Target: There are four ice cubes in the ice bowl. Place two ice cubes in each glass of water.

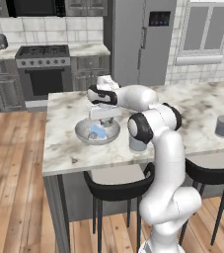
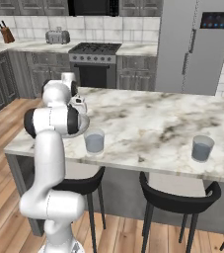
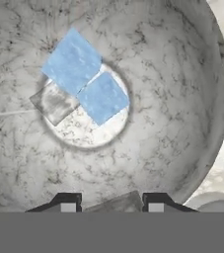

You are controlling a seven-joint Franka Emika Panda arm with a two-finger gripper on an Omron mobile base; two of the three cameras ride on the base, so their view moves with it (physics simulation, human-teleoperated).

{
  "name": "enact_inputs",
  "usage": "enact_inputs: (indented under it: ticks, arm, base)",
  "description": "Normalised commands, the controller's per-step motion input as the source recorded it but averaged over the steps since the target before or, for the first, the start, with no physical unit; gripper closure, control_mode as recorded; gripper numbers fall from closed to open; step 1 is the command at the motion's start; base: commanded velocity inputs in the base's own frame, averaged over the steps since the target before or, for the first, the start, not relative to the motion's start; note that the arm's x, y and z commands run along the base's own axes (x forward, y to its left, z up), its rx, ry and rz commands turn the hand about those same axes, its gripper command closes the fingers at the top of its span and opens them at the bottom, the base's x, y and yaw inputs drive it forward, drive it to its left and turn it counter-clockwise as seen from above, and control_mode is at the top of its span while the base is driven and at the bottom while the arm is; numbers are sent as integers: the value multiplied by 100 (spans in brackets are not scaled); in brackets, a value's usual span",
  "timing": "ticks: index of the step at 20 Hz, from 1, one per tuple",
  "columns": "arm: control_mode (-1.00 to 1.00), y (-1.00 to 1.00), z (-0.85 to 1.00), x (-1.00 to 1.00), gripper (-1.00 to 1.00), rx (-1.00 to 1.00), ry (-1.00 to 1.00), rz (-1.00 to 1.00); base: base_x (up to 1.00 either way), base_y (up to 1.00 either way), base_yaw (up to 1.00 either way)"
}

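The marble bench (image 1: 192,106) runs across both base views, with black stools tucked under its near edge. The white arm reaches from the base over the bench's left part and bends down into the ice bowl (image 1: 81,133), which sits near the bench's left front corner.

One glass of water (image 2: 94,142) stands just beside the bowl, partly behind the arm's elbow in the left base view. The other glass of water (image 2: 202,148) stands well apart, far along the bench towards its right end.

The hand (image 3: 111,203) hangs low inside the bowl, its two dark fingertips (image 3: 67,203) drawn close together with a pale grey translucent cube (image 3: 116,202) pinched between them.

On the bowl's floor, seen from the hand view, two pale-blue ice cubes (image 3: 73,61) lie corner to corner and touching, and a third, greyer and more see-through cube (image 3: 54,102) lies against them on one side. In the left base view the blue of the cubes shows over the bowl's rim.
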Motion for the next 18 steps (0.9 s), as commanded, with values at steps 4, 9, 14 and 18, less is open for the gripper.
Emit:
enact_inputs:
  ticks: [4,9,14,18]
  arm:
    - [-100,-29,50,-28,100,0,-15,-1]
    - [-100,-49,14,-69,100,0,-18,-1]
    - [-100,-49,0,-81,100,0,-24,-3]
    - [-100,-52,3,-33,100,0,-23,-5]
  base:
    - [0,0,0]
    - [0,0,0]
    - [0,0,0]
    - [0,0,0]
